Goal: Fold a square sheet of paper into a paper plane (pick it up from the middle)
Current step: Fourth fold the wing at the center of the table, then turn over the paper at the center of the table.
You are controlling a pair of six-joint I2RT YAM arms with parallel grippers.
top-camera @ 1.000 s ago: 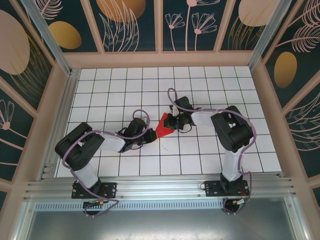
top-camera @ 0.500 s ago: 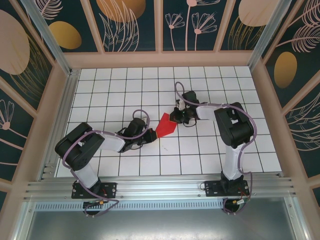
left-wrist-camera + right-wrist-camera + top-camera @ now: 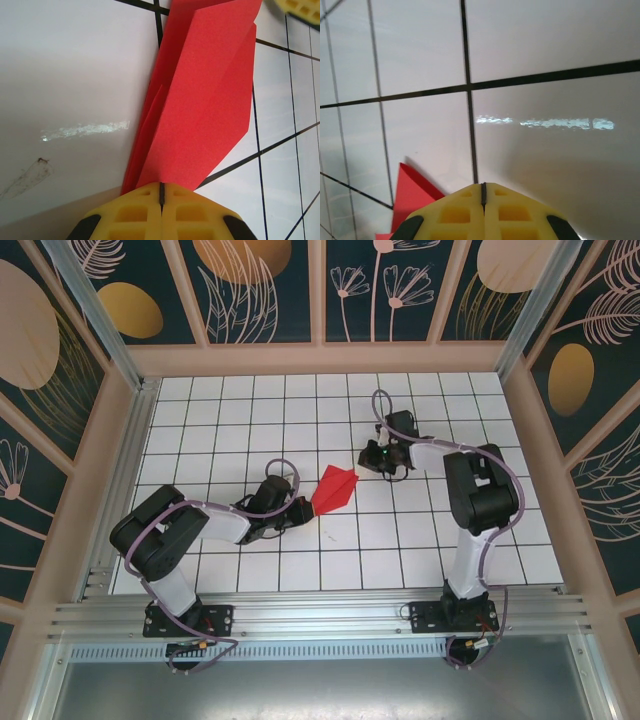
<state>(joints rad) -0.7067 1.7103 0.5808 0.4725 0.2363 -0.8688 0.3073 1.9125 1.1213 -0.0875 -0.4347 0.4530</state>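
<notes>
Pinching red paper (image 3: 334, 489) by one edge, left fingers (image 3: 135, 215) closed, right fingers (image 3: 512, 212) shut empty, tiles (image 3: 358, 482) between

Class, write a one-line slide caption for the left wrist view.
The left gripper, shut, pinches one end of the folded red paper over the white gridded table.

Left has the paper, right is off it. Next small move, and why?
Probably bring the right gripper over onto the free wide end of the folded red paper to press it flat. The left gripper, jaws shut, pins only its narrow tip, and the layers fan apart.
</notes>
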